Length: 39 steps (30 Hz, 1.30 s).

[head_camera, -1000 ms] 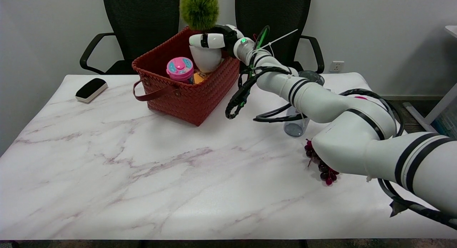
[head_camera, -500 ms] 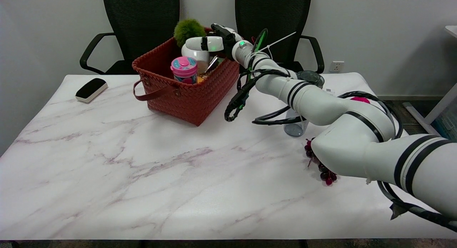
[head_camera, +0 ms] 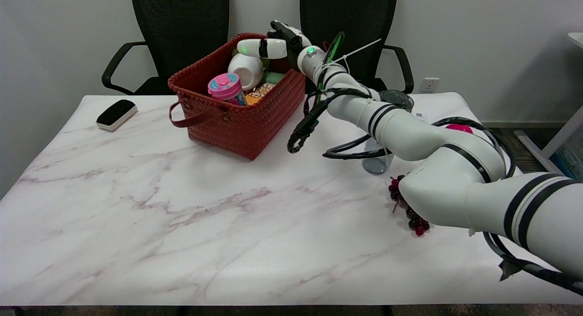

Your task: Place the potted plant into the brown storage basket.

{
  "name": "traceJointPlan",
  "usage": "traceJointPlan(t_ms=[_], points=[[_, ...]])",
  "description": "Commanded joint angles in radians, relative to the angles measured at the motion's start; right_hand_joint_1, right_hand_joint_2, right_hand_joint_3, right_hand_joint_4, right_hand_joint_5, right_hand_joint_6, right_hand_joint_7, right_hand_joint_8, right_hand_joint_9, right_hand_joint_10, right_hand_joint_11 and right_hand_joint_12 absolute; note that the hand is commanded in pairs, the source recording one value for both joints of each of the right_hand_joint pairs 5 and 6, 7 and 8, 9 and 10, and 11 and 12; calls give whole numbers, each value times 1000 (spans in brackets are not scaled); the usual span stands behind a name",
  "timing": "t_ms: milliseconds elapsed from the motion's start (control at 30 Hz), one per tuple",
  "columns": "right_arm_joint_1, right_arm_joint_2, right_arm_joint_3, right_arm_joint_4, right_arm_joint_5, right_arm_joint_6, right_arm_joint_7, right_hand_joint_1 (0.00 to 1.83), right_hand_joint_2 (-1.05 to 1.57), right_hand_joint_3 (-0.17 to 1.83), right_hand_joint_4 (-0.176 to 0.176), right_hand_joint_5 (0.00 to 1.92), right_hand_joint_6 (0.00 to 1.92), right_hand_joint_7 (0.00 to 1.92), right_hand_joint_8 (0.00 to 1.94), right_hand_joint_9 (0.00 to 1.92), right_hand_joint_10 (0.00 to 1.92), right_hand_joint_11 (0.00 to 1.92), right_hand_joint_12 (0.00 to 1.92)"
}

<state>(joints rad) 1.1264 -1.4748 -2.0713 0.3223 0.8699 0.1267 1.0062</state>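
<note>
Right hand (head_camera: pixel 273 45) w/ fingers spread, apparently off tipped white round plant pot (head_camera: pixel 246 69), resting inside brown woven storage basket (head_camera: pixel 237 120).

The potted plant (head_camera: pixel 246 70) is lying tipped over inside the brown storage basket (head_camera: pixel 237 120), beside a pink cup (head_camera: pixel 224 87); the right hand (head_camera: pixel 268 45) is hovering just above the basket's far rim.
</note>
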Motion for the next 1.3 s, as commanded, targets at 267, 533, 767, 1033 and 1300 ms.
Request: traceJointPlan(t_ms=[267, 533, 767, 1033, 1300], points=[[-247, 210, 25, 610, 0, 129, -8, 1143, 175, 606, 0, 165, 165, 271, 271, 304, 304, 226, 226], [-584, 327, 119, 1036, 0, 224, -14, 1144, 249, 602, 0, 307, 307, 331, 331, 419, 419, 374, 374], [-1041, 354, 322, 1327, -11, 366, -165, 1148, 313, 653, 0, 599, 599, 592, 592, 659, 659, 590, 590], [-1291, 387, 443, 1398, -110, 561, -246, 1176, 152, 707, 0, 641, 641, 938, 938, 817, 817, 744, 744], [-1305, 396, 310, 1333, -34, 653, -173, 1170, 61, 727, 0, 632, 632, 878, 878, 795, 795, 720, 720]])
